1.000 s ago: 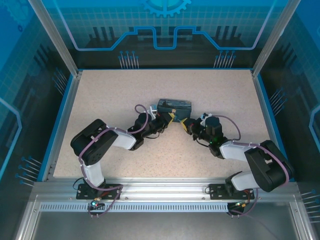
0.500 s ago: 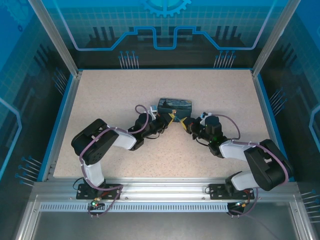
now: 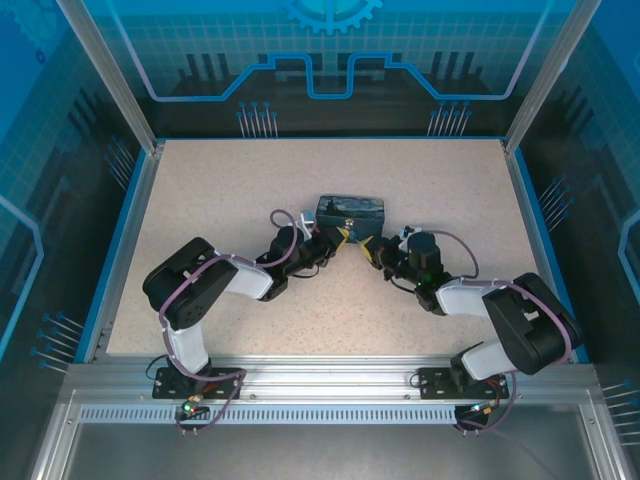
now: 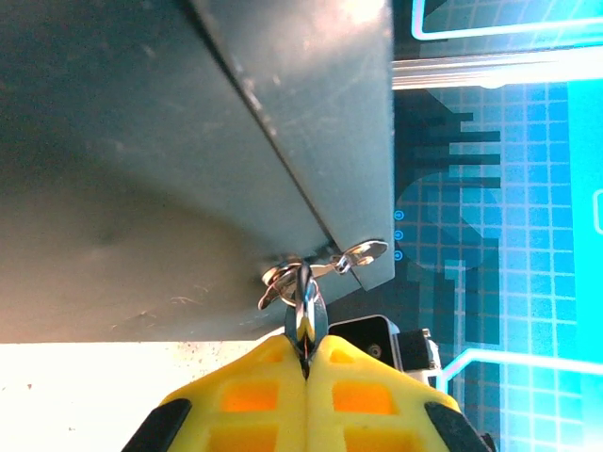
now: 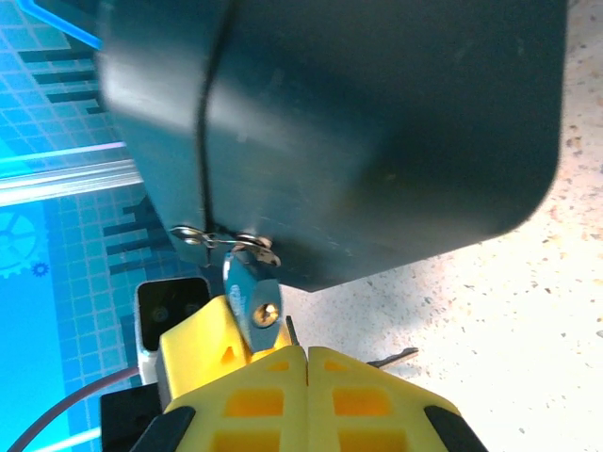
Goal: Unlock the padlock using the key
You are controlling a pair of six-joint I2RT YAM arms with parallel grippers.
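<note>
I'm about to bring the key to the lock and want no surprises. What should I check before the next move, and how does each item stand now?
1. Left gripper jaws shut on the padlock: ok.
2. Padlock hanging from the hasp of the box: ok.
3. Keyhole turned toward the right gripper: ok.
4. Key gripped in the right jaws: looks ok. The jaws are shut and thin dark metal pokes out beside them.
5. Key seated in the keyhole: not ok, the keyhole is bare.
</note>
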